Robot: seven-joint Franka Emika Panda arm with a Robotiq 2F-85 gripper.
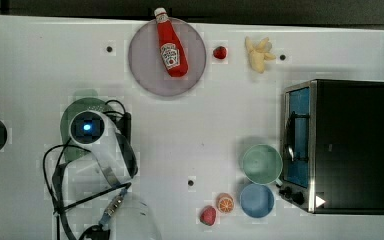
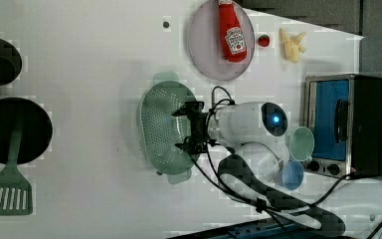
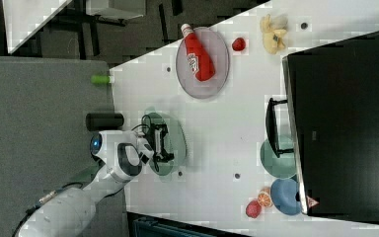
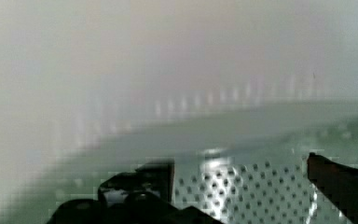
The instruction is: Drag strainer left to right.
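The strainer (image 2: 161,124) is a pale mint-green oval colander with a dotted bottom and tab handles, lying on the white table at the top view's left. In the top view the arm's white wrist covers most of the strainer (image 1: 70,116). My gripper (image 2: 181,128) reaches down into the bowl, near the rim on the left view's right side. Its two black fingers stand wide apart, open, with nothing between them. In the wrist view the gripper (image 4: 240,186) frames the holed bottom and the strainer (image 4: 261,126) wall rises beyond. The right view shows the gripper (image 3: 164,143) over the strainer (image 3: 178,132).
A purple plate (image 1: 145,70) with a ketchup bottle (image 1: 171,45) lies at the top view's upper middle, with a strawberry (image 1: 220,52) and bananas (image 1: 259,53) beside it. A toaster oven (image 1: 347,145), mint bowl (image 1: 262,163), blue bowl (image 1: 256,200) and orange slice (image 1: 225,203) stand at the top view's right.
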